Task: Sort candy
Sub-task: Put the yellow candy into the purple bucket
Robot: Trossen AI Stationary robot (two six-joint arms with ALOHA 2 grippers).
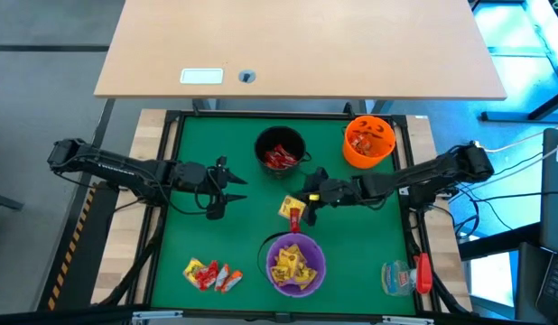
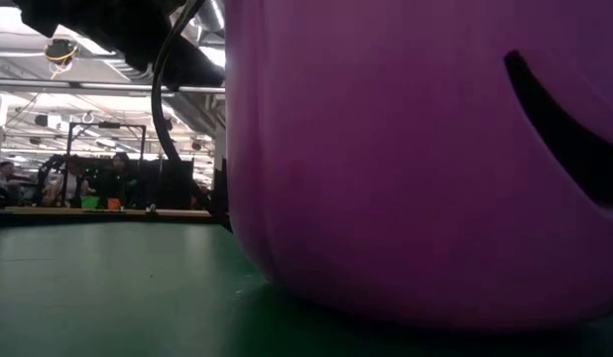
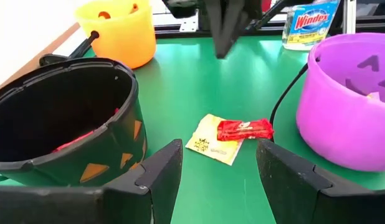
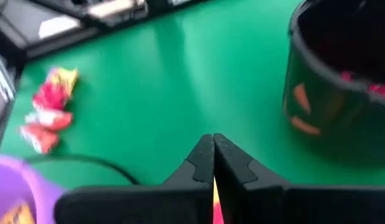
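Observation:
A red candy [image 3: 244,129] lies partly on a yellow candy [image 3: 208,146] on the green mat, between the black bucket [image 1: 281,152] and the purple bucket [image 1: 295,264]. More candies form a small pile [image 1: 211,273] near the mat's near left corner. My left gripper [image 1: 232,188] is open and level, left of the pair, pointing at it. My right gripper [image 1: 308,194] is shut and hangs above the mat just right of the pair. In the right wrist view a yellow and red sliver [image 4: 215,196] shows behind its shut fingertips [image 4: 205,152].
The black bucket [image 3: 61,118] holds red candies, the orange bucket [image 1: 368,140] orange ones, the purple bucket [image 3: 348,106] yellow ones. A clear spray bottle with a red part [image 1: 405,275] stands at the near right corner. Bare green mat stretches between the left gripper and the candy pile.

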